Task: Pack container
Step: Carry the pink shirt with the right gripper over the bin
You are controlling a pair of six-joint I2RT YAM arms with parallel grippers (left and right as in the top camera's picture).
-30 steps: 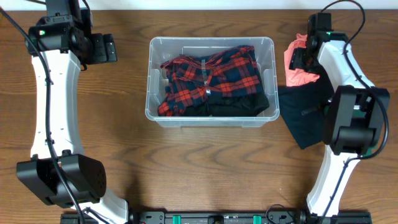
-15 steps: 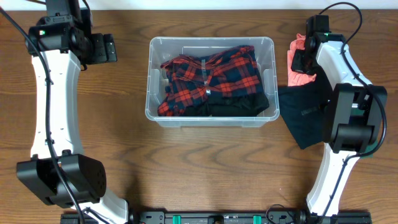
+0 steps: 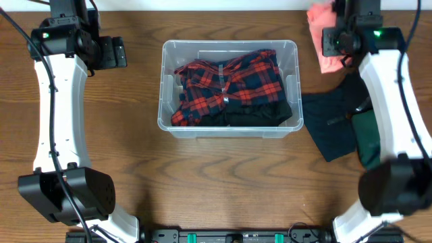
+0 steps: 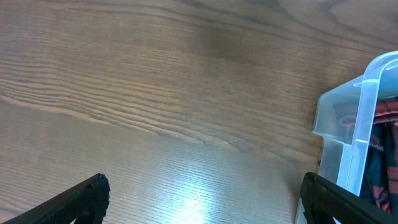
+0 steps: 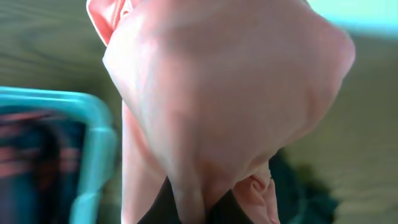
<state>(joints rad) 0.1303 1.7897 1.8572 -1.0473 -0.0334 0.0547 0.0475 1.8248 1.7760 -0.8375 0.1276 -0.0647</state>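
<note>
The clear rectangular plastic container [image 3: 229,46] is sitting mid-counter with a red checked shirt [image 3: 226,84] inside. The right end effector [image 3: 335,42] is pinching a soft pink cloth [image 3: 316,19] beside it. The left end effector [image 4: 205,186] is gaping apart, holding nothing. A dark cloth [image 3: 331,128] is waiting outside.

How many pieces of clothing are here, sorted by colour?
red plaid shirt: 1, in the container
black garment: 1, in the container too
pink garment: 1
navy garment: 1
green garment: 1
Total: 5
</note>
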